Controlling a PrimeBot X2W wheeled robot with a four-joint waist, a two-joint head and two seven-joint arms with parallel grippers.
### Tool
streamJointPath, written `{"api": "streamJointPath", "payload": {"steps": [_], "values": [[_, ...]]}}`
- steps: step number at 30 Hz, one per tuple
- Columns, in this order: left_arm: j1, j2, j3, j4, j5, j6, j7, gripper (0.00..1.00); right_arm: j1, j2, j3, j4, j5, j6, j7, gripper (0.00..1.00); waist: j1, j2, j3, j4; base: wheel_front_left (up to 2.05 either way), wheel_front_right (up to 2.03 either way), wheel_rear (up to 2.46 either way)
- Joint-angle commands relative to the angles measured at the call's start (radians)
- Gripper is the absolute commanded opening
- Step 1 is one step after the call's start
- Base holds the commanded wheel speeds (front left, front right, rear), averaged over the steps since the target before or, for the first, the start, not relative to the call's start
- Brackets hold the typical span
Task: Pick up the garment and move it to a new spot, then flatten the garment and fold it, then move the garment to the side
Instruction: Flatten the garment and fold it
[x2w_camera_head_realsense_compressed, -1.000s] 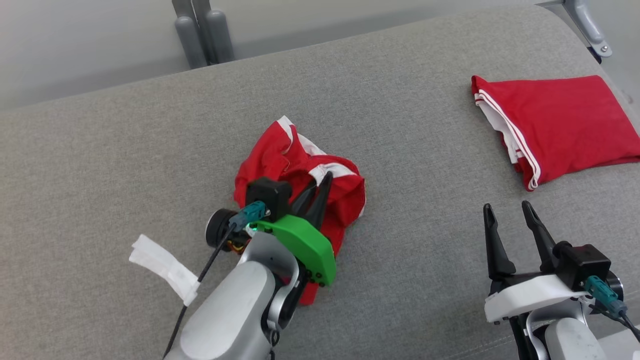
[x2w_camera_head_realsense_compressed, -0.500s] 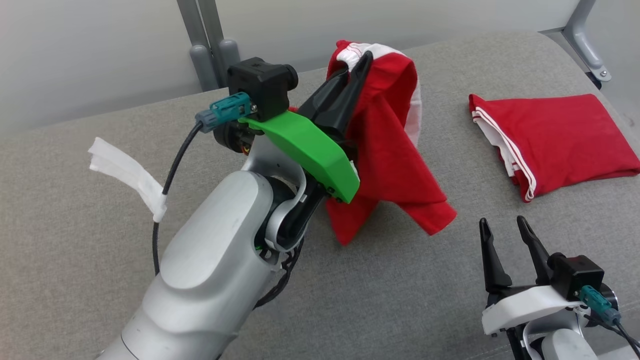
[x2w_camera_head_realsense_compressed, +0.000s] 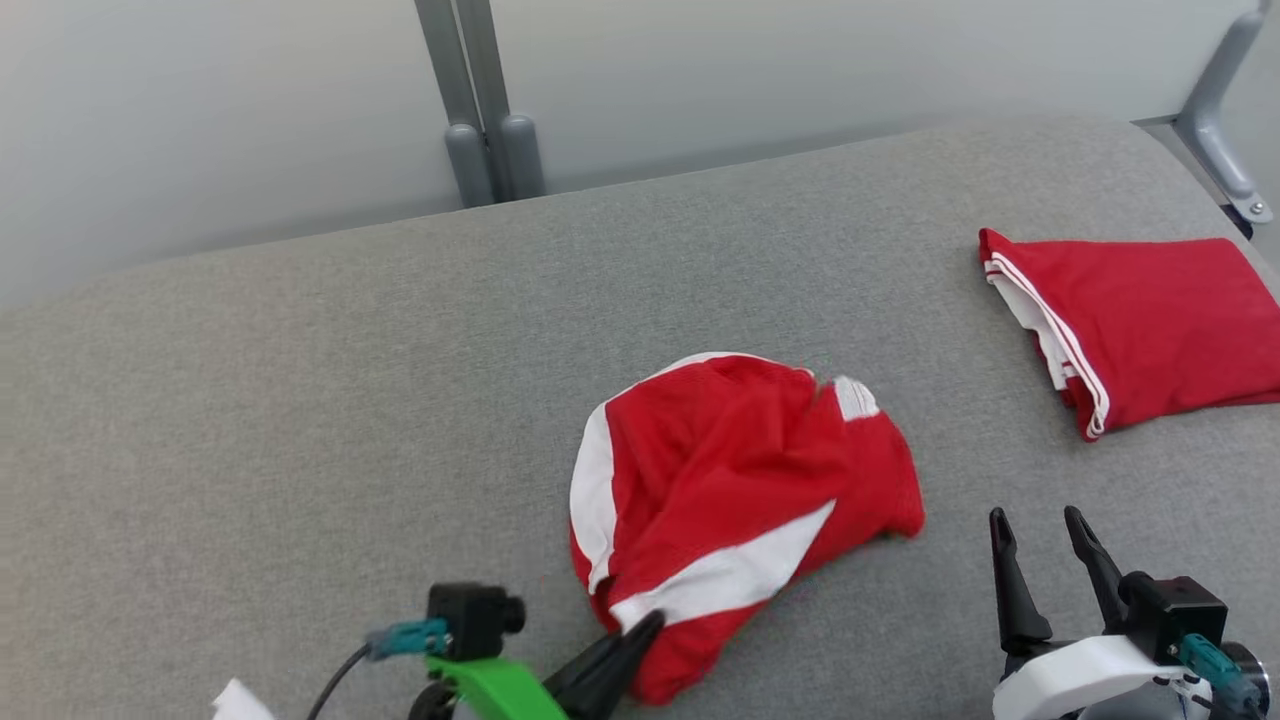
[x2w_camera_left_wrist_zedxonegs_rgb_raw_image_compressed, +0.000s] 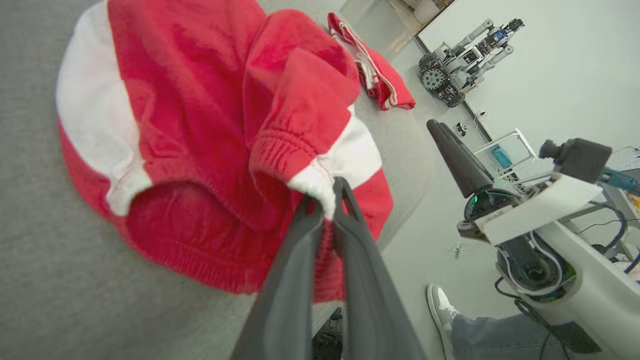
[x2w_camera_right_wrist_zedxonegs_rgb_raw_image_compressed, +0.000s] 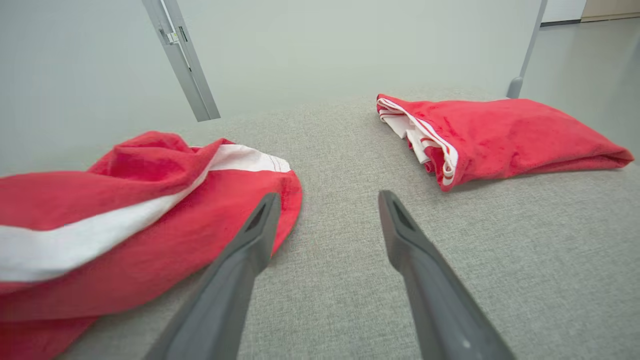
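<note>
- grey padded surface (x2w_camera_head_realsense_compressed: 300, 420) lies before me, with a pale wall behind it.
- at the low left, my left gripper (x2w_camera_head_realsense_compressed: 645, 630) is closed tight on the near hem of the garment (x2w_camera_head_realsense_compressed: 740, 470).
- the garment lies crumpled in the middle of the surface. i judge the pick and move is nearly done, while flattening, folding and moving aside are not yet begun.
- my right gripper (x2w_camera_head_realsense_compressed: 1045, 530) stands wide open and empty, just right of the garment.
- far right, a second red garment (x2w_camera_head_realsense_compressed: 1160, 320) lies already folded.

head: above, facing down | left wrist: close, facing right | right wrist: low | shared: garment (x2w_camera_head_realsense_compressed: 740, 480)
</note>
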Motion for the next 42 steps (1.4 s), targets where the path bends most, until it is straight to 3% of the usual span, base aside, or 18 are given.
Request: {"api": "streamJointPath", "payload": {"steps": [1, 5, 13, 14, 15, 16, 21, 26, 32, 34, 37, 42], "values": [[0.041, 0.045, 0.020, 0.000, -0.014, -0.004, -0.021, 0.00, 0.012, -0.002, -0.008, 0.001, -0.011, 0.000, 0.000, 1.00, 0.0000, 0.0000, -0.010, 0.048, 0.00, 0.00, 0.00], [0.108, 0.097, 0.053, 0.044, -0.019, -0.007, -0.081, 0.00, 0.024, -0.002, -0.021, 0.009, -0.023, 0.000, 0.000, 1.00, 0.0000, 0.0000, -0.019, 0.098, 0.00, 0.00, 0.00], [0.128, 0.059, 0.069, 0.132, -0.060, -0.014, -0.156, 0.01, 0.016, -0.013, -0.011, 0.024, -0.033, 0.000, 0.000, 1.00, 0.0000, 0.0000, -0.047, 0.152, 0.00, 0.00, 0.00], [0.127, 0.057, 0.069, 0.141, -0.057, -0.015, -0.164, 0.16, 0.017, -0.014, -0.011, 0.025, -0.032, 0.000, 0.000, 1.00, 0.0000, 0.0000, -0.048, 0.155, 0.00, 0.00, 0.00], [0.126, 0.052, 0.069, 0.149, -0.053, -0.016, -0.178, 0.41, 0.018, -0.016, -0.009, 0.025, -0.030, 0.000, 0.000, 1.00, 0.0000, 0.0000, -0.048, 0.157, 0.00, 0.00, 0.00], [0.126, 0.050, 0.070, 0.154, -0.050, -0.017, -0.189, 1.00, 0.020, -0.017, -0.007, 0.025, -0.029, 0.000, 0.000, 1.00, 0.0000, 0.0000, -0.048, 0.159, 0.00, 0.00, 0.00], [0.145, 0.062, 0.093, 0.153, -0.029, -0.014, -0.278, 1.00, 0.037, -0.026, -0.007, 0.023, -0.024, 0.000, 0.000, 1.00, 0.0000, 0.0000, -0.055, 0.157, 0.00, 0.00, 0.00], [0.204, 0.077, 0.149, 0.116, 0.048, 0.038, -0.338, 1.00, 0.056, -0.038, -0.026, 0.002, -0.022, 0.000, 0.000, 1.00, 0.0000, 0.0000, -0.072, 0.151, 0.00, 0.00, 0.00], [0.304, 0.042, 0.341, 0.015, 0.306, 0.129, -0.345, 1.00, 0.094, -0.054, -0.067, -0.033, -0.023, 0.000, 0.000, 1.00, 0.0000, 0.0000, -0.100, 0.161, 0.00, 0.00, 0.00], [0.342, -0.007, 0.425, -0.025, 0.406, 0.145, -0.345, 1.00, 0.110, -0.062, -0.081, -0.041, -0.027, 0.000, 0.000, 1.00, 0.0000, 0.0000, -0.109, 0.168, 0.00, 0.00, 0.00], [0.393, -0.077, 0.549, -0.058, 0.497, 0.124, -0.345, 1.00, 0.127, -0.061, -0.093, -0.055, -0.032, 0.000, 0.000, 1.00, 0.0000, 0.0000, -0.115, 0.172, 0.00, 0.00, 0.00], [0.439, -0.165, 0.687, -0.043, 0.609, 0.046, -0.345, 1.00, 0.134, -0.058, -0.093, -0.058, -0.039, 0.000, 0.000, 1.00, 0.0000, 0.0000, -0.117, 0.172, 0.00, 0.00, 0.00]]}}
